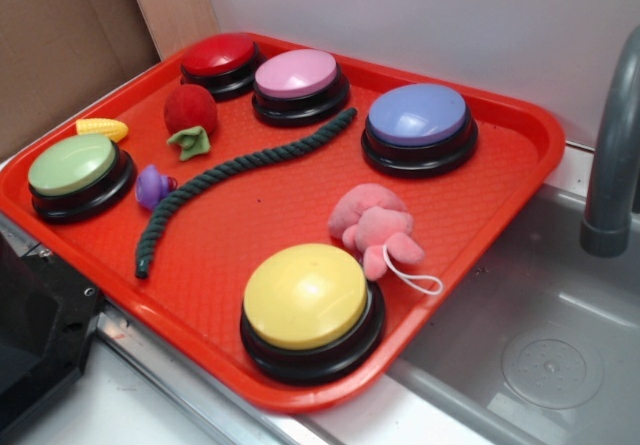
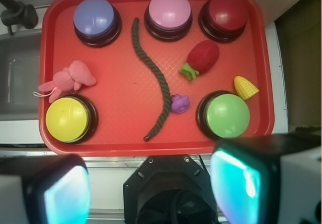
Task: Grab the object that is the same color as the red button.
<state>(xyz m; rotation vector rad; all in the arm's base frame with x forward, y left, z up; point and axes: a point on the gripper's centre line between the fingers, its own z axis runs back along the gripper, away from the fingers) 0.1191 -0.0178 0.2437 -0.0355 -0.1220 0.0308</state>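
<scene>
- Red toy fruit [image 1: 190, 108]: fuzzy, ball-shaped, with a green felt leafy top [image 1: 189, 142]; lay on its side at the tray's far corner region, just in front of the red button [image 1: 219, 56] and apart from it, ungrasped.
- Red button: glossy dome on black base, at the tray's back corner; served as the colour reference, so the fruit was the matching item.
- Pink-topped button [image 1: 298, 74]: beside the red one; paler, not a match.
- Corn toy [image 1: 103, 128] and green button [image 1: 74, 165]: near the fruit, on its side of the tray.
- Purple toy [image 1: 153, 186]: touching the dark green rope [image 1: 235, 170], which curved across the tray's middle and split the fruit's side from the rest.
- Pink plush [image 1: 374, 227], yellow button [image 1: 306, 296], blue-violet button [image 1: 417, 116]: beyond the rope, well apart from the fruit.
- Orange-red tray [image 1: 500, 175]: held everything, resting partly over a sink [image 1: 560, 345].
- Gripper [image 2: 151, 186]: in the wrist view, high above the tray's near edge, jaws spread wide with nothing between them; judged to be positioned for an overview before descent.
</scene>
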